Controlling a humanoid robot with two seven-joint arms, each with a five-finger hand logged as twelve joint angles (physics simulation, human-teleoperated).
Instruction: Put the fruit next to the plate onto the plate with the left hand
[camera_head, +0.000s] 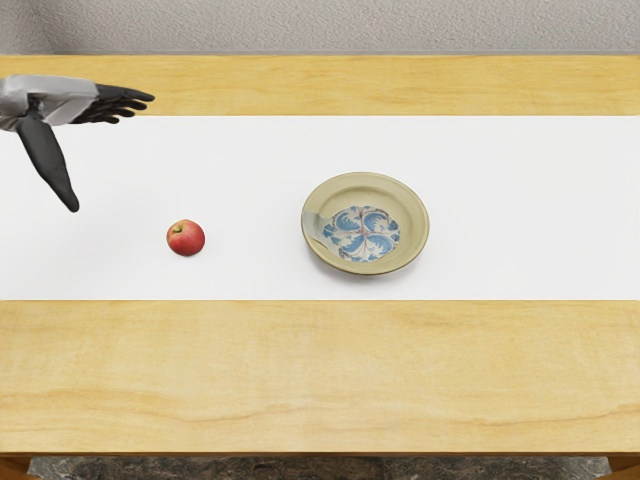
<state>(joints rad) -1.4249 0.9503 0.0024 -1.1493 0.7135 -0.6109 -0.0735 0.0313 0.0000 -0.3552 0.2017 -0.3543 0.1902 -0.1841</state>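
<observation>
Here the left hand (80, 108) reaches in from the upper left corner, above the far edge of the white cloth (500, 200) that runs across the wooden table (320, 370). Its dark fingers (125, 100) are stretched out straight and lie close side by side, pointing rightward, while the thumb (50, 165) hangs down and away from them toward the near side. The hand is relaxed and grips nothing.

The apple (185, 238), red with a small stem dimple on top, lies on the cloth nearer to the viewer than the hand and off to the right of the thumb's tip. It is apart from the hand, with bare cloth between the two. Whether the hand hovers above the cloth or rests on it cannot be told from this view.

Farther to the right, beyond the apple as seen from the hand, the plate (412, 222) sits on the cloth. It has a beige rim and a blue swirling pattern in its well. The apple is near the plate's left side but does not touch it; a strip of white cloth separates them.
</observation>
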